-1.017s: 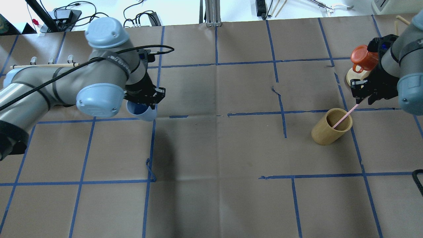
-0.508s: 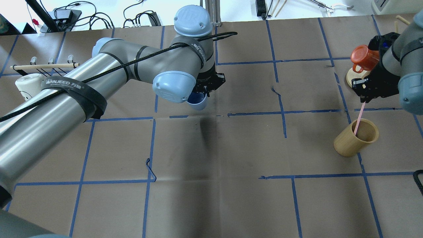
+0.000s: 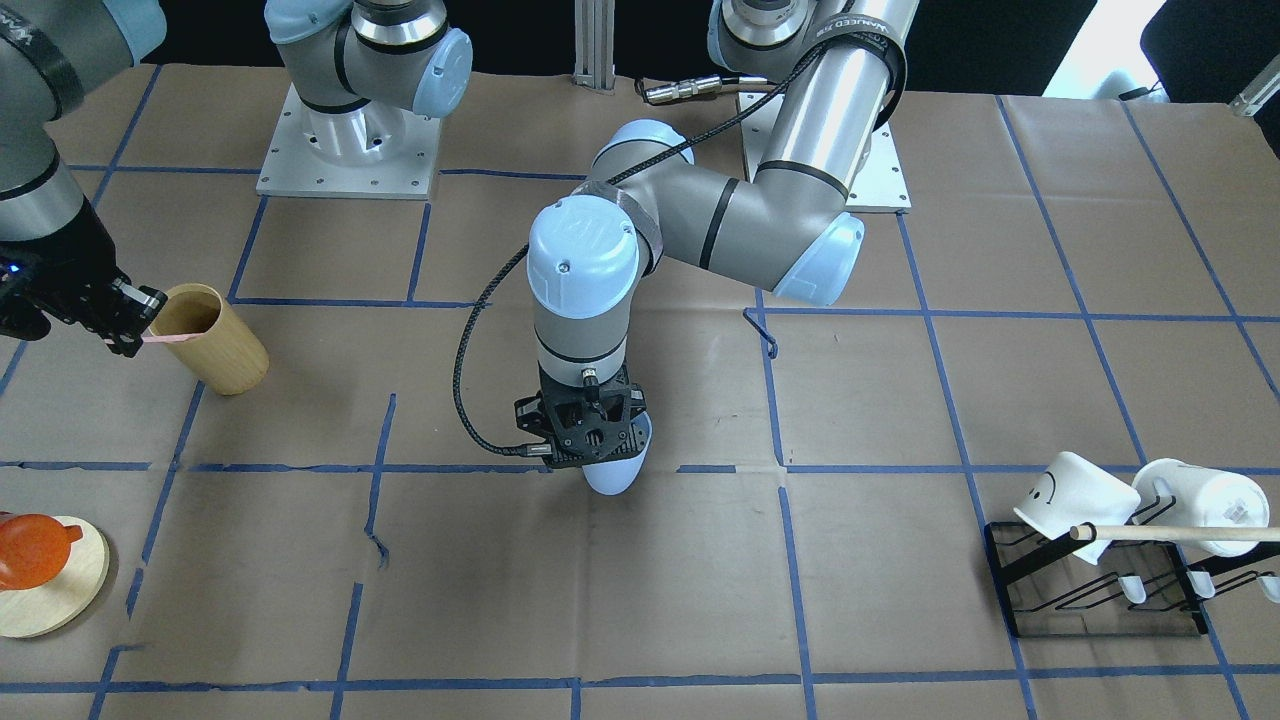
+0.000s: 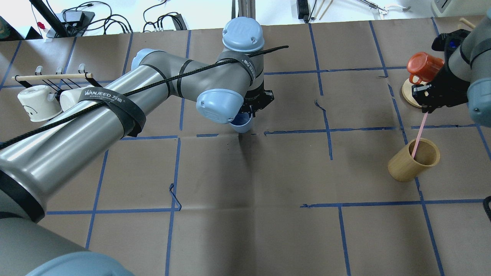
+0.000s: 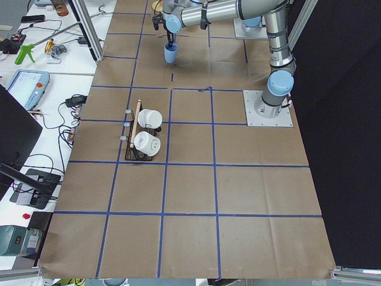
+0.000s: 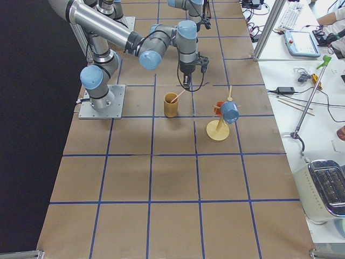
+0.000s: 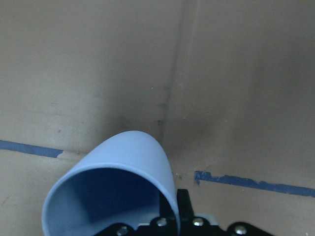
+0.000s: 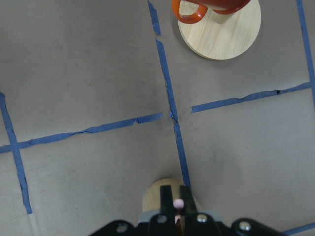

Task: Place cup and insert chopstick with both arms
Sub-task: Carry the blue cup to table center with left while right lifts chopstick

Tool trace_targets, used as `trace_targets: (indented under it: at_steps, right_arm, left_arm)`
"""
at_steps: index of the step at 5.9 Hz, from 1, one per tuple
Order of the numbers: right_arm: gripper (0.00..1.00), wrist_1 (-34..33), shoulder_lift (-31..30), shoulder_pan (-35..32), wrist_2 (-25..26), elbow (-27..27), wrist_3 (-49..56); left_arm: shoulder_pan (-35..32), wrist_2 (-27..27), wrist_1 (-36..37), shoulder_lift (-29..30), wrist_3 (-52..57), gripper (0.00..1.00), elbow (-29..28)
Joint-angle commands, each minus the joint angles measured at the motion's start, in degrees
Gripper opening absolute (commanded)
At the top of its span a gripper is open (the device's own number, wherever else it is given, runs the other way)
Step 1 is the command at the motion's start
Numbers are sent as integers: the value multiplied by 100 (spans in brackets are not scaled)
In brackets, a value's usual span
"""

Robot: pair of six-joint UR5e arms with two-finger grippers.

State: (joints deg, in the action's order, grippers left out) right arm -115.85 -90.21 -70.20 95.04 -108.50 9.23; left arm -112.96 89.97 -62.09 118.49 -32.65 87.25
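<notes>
Near the worktop's [image 4: 245,230] middle, the cup [image 4: 242,123] hangs tilted, mouth toward the wrist camera, over a blue tape line [image 4: 295,132]. Base looks just off the paper, hard to be sure. Left pincer [image 3: 588,447] is clamped on the cup's rim wall, one finger inside and one outside. At the robot's right edge the chopstick [image 4: 419,134] slants down with its lower end inside a tan wooden cup [image 4: 406,168]. Right pincer [image 4: 426,108] is pressed together on the stick's top end. An orange mug [image 4: 422,67] on a round stand [image 4: 407,96] sits just beyond.
</notes>
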Motion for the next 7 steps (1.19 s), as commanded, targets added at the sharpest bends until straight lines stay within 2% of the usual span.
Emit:
trace_targets:
  at_steps: [1, 2, 4, 5, 6, 7]
  right_arm:
    - [9, 776, -110, -46, -38, 650, -79]
    - [9, 1462, -50, -185, -47, 1264, -279]
    - [9, 2833, 178, -782, -47, 2530, -946]
    - [9, 3257, 353, -1124, -47, 3067, -1219]
    - [9, 3418, 572, -1536, -47, 3446, -1248]
    - [9, 3420, 766, -1871, -47, 3685, -1257]
  left_arm:
    - [-77, 55, 12, 51, 5, 63, 47]
    - [-95, 64, 12, 43, 5, 98, 82]
    - [-60, 82, -22, -158, 538, 99, 30]
    - [140, 47, -57, -308, 915, 99, -127]
    - [455, 3, -728, -788, 1128, 99, -320]
    - [902, 11, -1718, -1358, 2322, 99, -427]
